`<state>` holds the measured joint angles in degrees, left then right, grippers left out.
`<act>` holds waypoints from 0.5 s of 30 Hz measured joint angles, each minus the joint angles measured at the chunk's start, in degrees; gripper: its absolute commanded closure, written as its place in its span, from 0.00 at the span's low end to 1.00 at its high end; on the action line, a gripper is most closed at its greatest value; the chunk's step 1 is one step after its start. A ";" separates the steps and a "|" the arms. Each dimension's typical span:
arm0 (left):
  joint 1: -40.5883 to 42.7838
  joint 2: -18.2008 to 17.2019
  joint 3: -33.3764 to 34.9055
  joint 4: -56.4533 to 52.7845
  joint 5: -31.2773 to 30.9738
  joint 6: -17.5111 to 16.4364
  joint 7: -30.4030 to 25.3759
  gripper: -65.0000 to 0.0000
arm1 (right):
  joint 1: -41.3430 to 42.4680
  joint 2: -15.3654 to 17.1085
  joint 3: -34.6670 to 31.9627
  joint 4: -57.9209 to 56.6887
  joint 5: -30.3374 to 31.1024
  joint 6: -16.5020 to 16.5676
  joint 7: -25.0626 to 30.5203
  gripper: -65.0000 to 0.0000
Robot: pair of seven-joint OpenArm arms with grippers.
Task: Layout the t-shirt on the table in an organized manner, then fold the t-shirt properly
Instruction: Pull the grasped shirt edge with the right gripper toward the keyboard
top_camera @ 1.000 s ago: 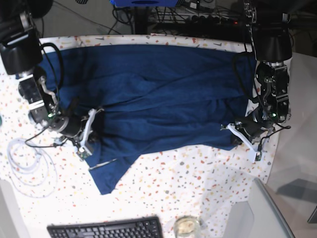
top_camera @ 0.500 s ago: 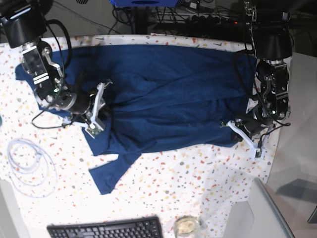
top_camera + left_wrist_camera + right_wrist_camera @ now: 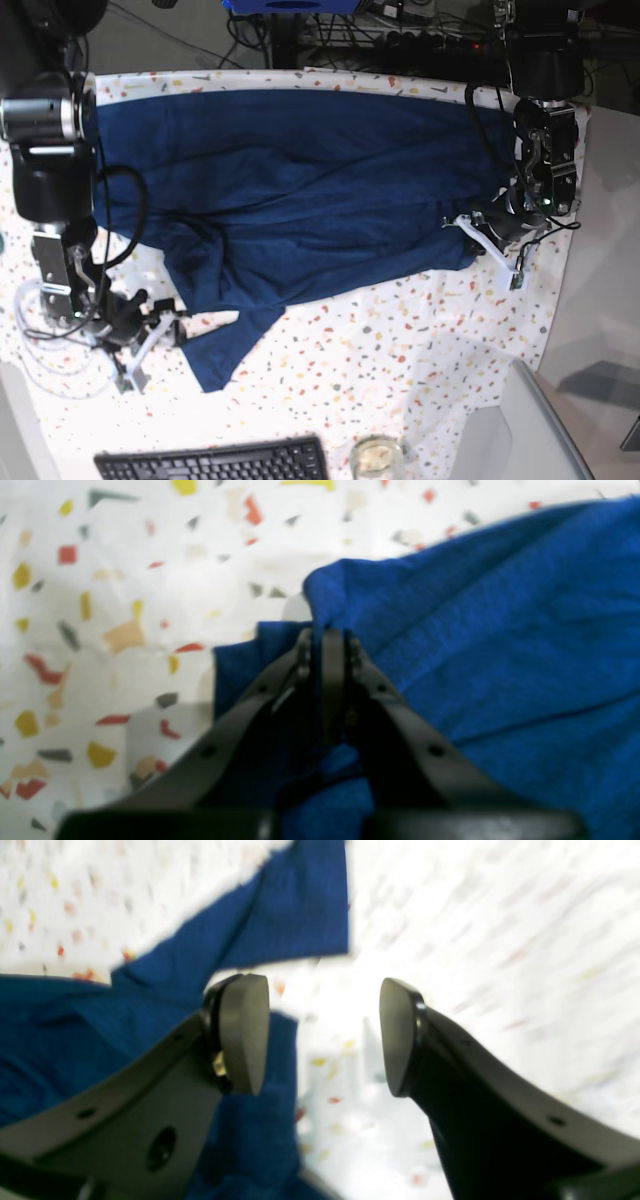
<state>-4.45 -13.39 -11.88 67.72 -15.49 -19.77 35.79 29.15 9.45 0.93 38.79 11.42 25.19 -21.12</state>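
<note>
Two tools, one t-shirt (image 3: pixel 300 190) sprawled rumpled across the table (image 3: pixel 420 350).
Left tool (image 3: pixel 325 640) is pinched tight on the shirt's edge; right tool (image 3: pixel 322 1035) gapes empty beside a loose sleeve. Pulling one-sided could bunch the fabric rather than flatten it.

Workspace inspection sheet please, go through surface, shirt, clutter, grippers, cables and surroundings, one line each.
Surface: table under white speckled cloth.
Job's things: t-shirt spread across the far half, rumpled, one sleeve trailing toward the near edge.
Clutter: keyboard and a small glass jar at the near edge.
Grippers: left gripper shut on the t-shirt's edge; right gripper open, holding nothing, beside the trailing sleeve.
Cables: clear tubing coil by the right arm; black arm cables over the cloth.
Surroundings: grey panel near corner; dark equipment and wires behind the table.
</note>
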 measured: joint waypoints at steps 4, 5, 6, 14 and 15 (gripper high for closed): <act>-0.13 0.02 -0.09 0.00 0.00 0.00 0.07 1.00 | 2.45 -0.24 -0.02 -8.59 -0.28 -0.22 3.63 0.49; -0.15 0.04 -0.09 0.02 0.00 0.00 0.04 1.00 | 2.60 -0.37 -0.02 -8.96 -0.17 -0.20 4.31 0.49; -0.13 0.09 -0.07 0.02 -0.02 0.00 0.00 1.00 | 2.78 -0.52 -0.02 -9.22 0.04 -0.20 4.50 0.49; -0.15 -0.09 -0.24 0.02 0.00 0.00 0.02 1.00 | 3.02 -2.25 -0.02 -12.52 0.13 -0.13 4.66 0.50; -0.15 -0.11 -0.26 0.02 0.02 0.02 0.04 1.00 | 2.91 -2.23 -0.02 -13.40 0.13 -0.13 4.63 0.50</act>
<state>-4.60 -13.50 -12.14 67.75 -15.46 -19.75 35.83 32.05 7.22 0.91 25.39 11.55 25.06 -16.49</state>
